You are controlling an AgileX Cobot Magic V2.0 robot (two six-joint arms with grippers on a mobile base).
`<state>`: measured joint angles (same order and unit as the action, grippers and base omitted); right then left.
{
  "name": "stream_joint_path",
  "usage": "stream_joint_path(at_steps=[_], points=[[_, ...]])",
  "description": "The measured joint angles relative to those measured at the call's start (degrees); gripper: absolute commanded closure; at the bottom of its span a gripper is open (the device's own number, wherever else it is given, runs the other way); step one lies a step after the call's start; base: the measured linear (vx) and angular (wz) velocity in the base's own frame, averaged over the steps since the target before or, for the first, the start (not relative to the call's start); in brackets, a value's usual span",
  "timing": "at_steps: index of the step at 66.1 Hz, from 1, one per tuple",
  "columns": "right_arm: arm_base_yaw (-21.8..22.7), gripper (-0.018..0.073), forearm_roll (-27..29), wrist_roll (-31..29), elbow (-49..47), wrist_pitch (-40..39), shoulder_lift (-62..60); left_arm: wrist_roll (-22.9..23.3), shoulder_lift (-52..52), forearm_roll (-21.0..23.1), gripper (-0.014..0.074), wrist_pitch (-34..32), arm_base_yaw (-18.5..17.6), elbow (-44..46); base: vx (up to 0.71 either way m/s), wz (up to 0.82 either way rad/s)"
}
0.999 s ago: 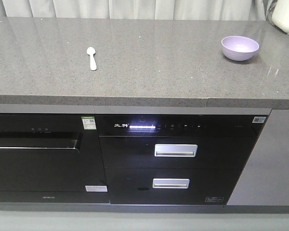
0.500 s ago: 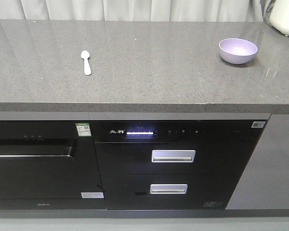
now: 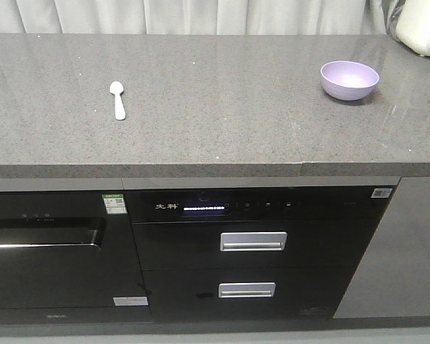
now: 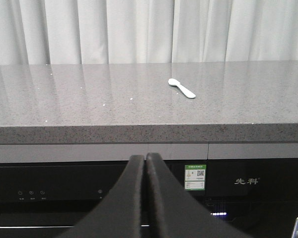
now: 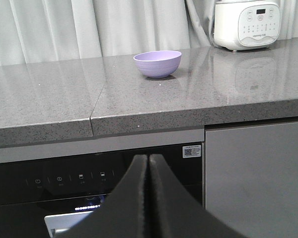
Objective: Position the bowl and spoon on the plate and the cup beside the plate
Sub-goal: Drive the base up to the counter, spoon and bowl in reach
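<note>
1. Broadly, the grey stone countertop (image 3: 215,129) carries only two of the task's things; the plate and cup show in no view.
2. Higher than the countertop, the left gripper (image 4: 145,159) and right gripper (image 5: 148,159) hang clenched and empty; they should probably open before reaching.
3. At the far right sits the lavender bowl (image 3: 350,79), with nothing in it; its rim looks the best place to pinch.
4. Well apart on the left lies the pale spoon (image 3: 117,99).

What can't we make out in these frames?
Plate, cup: in no view.
Rice cooker: front view, cut by the top-right edge.
Green sticker text: left wrist view, too small.
Left gripper, right gripper: absent from front view; wrist views cut their bases.
</note>
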<state>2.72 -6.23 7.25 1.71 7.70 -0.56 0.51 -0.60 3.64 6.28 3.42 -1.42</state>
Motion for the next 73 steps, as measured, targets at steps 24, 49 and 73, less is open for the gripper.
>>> stream_joint_path(at_steps=[24,49,73], points=[[0.00,0.0561,0.00,0.00,0.00,0.00,0.00,0.00,0.00,0.00,0.0602,0.00,0.00,0.00,0.04,-0.01],[0.00,0.0561,0.00,0.00,0.00,0.00,0.00,0.00,0.00,0.00,0.0602,0.00,0.00,0.00,0.04,0.00],[0.00,0.0561,0.00,0.00,0.00,0.00,0.00,0.00,0.00,0.00,0.0602,0.00,0.00,0.00,0.05,-0.01]])
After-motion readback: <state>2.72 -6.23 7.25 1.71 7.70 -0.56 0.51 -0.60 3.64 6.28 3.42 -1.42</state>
